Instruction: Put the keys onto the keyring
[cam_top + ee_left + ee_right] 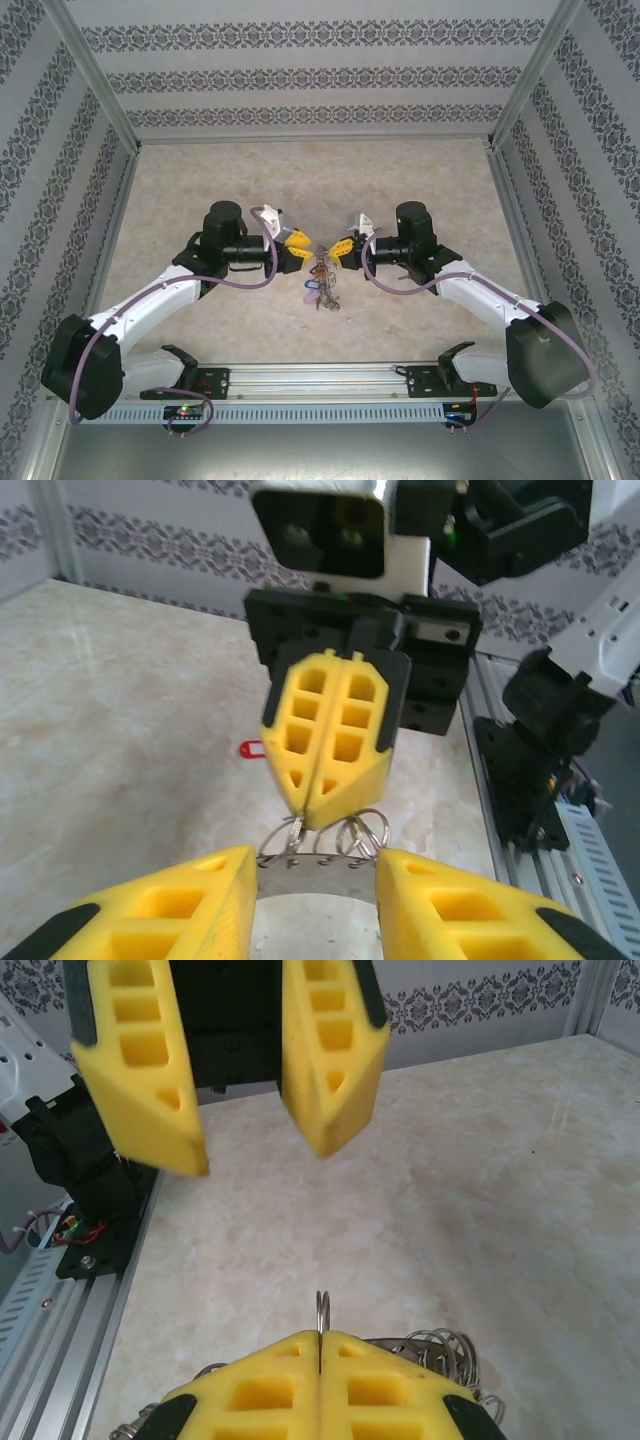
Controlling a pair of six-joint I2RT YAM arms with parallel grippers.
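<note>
The keyring (325, 272) hangs between the two claws above the middle of the table (200, 190), with its fringe of small tagged keys dangling under it. In the left wrist view its flat grey band (315, 876) shows a row of small holes, with little wire rings (362, 832) standing off it.

The right gripper (320, 1352) is pinched together on a thin wire loop (322, 1312) at the keyring's band, so it looks to be carrying the bundle. The left gripper (245, 1130) faces it from the keyring's other side with its jaws apart, one finger either side of the band. Whether the pads touch the metal I cannot tell.

Beyond the keyring, lying flat on the table and well apart from it, is a red tag (252, 748). I take this for one of the loose keys, still to be threaded on. The key with the yellow-orange tag I cannot pick out among the fringe, so whether it is already on cannot be told.

As I judge it, the task is at an early or middle stage. The ring is lifted and steadied, but at least the red key has yet to be fetched and worked onto it.
</note>
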